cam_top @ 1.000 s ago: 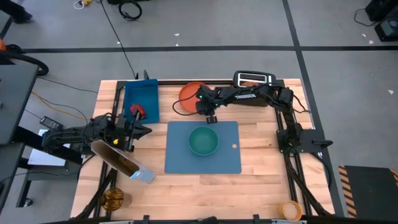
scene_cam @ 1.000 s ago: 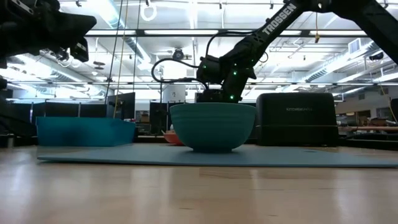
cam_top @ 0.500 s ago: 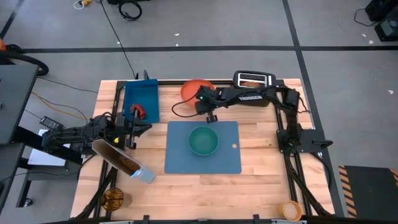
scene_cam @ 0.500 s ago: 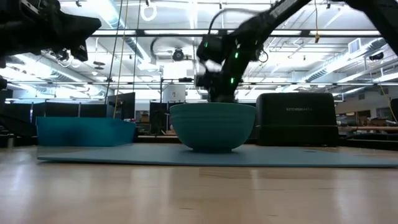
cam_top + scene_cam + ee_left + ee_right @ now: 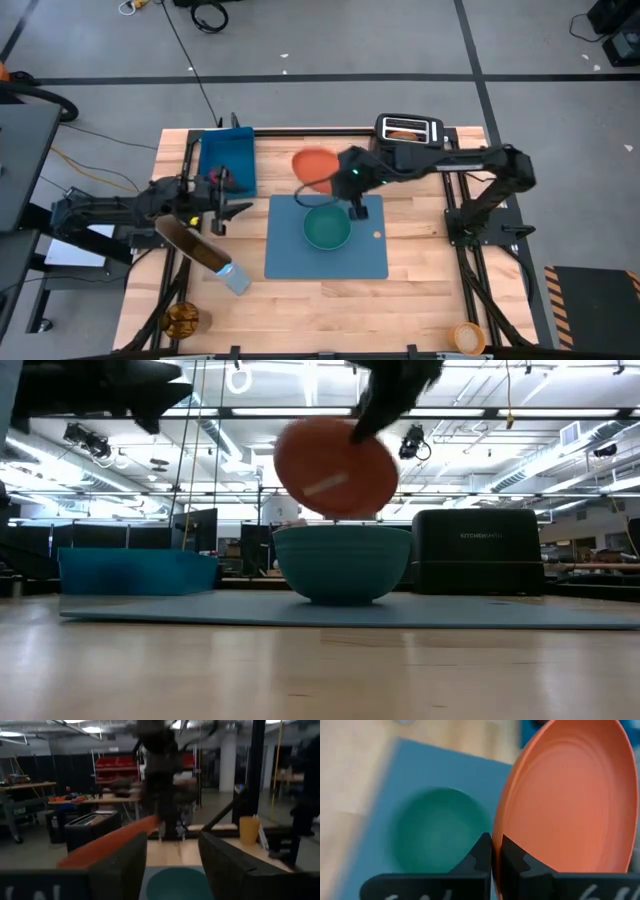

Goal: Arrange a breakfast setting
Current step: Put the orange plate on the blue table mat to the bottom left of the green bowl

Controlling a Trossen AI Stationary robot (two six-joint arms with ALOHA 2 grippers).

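Plate-placing step: my right gripper [image 5: 492, 851] is pinched on the plate [image 5: 314, 166] rim, plate tilted aloft behind the bowl [image 5: 327, 227] on the mat [image 5: 285, 255]. Next I need a clear spot beside the bowl. Left gripper [image 5: 170, 865] is part-open, empty, near the bin [image 5: 228, 160].

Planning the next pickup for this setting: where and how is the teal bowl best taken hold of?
Grip the teal bowl by its rim, coming straight down from above with one finger inside and one outside. It sits upright and open on the placemat, and its rounded wall looks too wide to grip across.
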